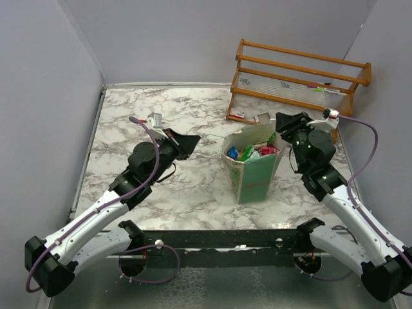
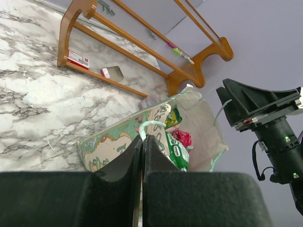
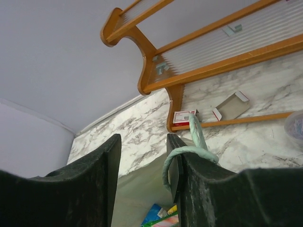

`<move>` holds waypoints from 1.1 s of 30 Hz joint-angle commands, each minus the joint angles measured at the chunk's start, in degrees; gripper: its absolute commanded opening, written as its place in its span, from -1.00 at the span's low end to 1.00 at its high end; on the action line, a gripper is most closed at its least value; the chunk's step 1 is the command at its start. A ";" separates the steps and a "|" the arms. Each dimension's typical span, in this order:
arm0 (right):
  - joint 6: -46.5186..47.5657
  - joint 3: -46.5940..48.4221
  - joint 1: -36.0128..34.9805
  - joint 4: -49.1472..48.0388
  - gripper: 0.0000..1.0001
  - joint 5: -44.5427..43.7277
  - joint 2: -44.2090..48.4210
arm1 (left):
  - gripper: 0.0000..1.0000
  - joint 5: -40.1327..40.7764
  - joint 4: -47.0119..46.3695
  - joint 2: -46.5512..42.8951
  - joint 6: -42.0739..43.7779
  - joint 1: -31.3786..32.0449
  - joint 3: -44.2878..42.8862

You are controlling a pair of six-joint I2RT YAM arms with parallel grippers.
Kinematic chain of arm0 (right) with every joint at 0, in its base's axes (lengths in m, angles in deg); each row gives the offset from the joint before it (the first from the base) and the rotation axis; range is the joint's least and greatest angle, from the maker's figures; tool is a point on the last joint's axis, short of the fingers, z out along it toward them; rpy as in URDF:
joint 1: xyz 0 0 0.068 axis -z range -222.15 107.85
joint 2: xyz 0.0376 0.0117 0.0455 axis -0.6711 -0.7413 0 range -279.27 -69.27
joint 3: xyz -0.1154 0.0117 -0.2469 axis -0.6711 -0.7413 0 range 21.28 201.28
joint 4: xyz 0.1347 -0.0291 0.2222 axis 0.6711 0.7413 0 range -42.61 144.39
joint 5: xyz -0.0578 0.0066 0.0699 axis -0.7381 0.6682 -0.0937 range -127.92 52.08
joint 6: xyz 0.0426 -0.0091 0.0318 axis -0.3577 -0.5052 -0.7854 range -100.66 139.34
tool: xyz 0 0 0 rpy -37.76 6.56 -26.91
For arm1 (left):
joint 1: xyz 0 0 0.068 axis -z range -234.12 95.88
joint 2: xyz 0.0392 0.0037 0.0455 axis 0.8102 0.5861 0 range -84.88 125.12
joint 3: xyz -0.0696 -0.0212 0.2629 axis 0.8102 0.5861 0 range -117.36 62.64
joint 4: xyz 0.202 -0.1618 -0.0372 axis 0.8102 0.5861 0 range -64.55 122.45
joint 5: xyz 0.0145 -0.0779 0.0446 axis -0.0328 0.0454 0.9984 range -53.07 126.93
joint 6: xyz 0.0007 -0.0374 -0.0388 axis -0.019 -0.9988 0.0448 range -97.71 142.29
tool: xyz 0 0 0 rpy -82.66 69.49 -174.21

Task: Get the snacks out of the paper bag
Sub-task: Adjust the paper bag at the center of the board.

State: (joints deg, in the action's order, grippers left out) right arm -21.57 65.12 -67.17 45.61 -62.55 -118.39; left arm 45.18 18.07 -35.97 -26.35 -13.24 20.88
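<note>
The bag is standing upright near the middle of the table with its mouth facing up. The snacks are sitting inside it, jumbled near the top, with green, red and blue packets showing at the rim.

The left gripper is sitting to the bag's left with its jaws pressed fully together. It is pinching the left handle, a thin mint cord stretching from the fingertips to the bag's rim. The right gripper is hovering at the bag's right rim, jaws standing partly apart and gripping nothing. The right handle is looping over 1 of its fingers rather than lying clamped between the 2.

Of the 2 arms, the right is nearer the snacks. In its wrist view they are showing just below the gap between its jaws, down inside the white mouth. The reach is probably going to be for the right handle. The packets appear to be standing roughly on end, though their exact lie is hard to tell. The draped cord could be snagging that finger.
</note>
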 commanded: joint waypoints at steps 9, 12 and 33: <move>8.52 3.65 0.77 -15.17 -0.64 -0.40 -4.76 | -1.00 1.00 1.24 -0.05 1.66 -0.37 -3.77; 11.85 7.80 0.89 -14.61 -0.86 1.96 -5.64 | -1.00 -0.53 1.26 0.89 2.29 -0.37 -5.03; 27.20 37.01 1.02 11.56 -0.97 32.87 -19.25 | -1.00 -14.38 -4.49 5.97 -1.95 -0.30 -2.28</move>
State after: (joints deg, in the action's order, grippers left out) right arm 2.83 94.10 -66.14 58.26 -42.04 -135.05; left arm 34.91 17.55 -29.05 -26.64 -13.41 17.54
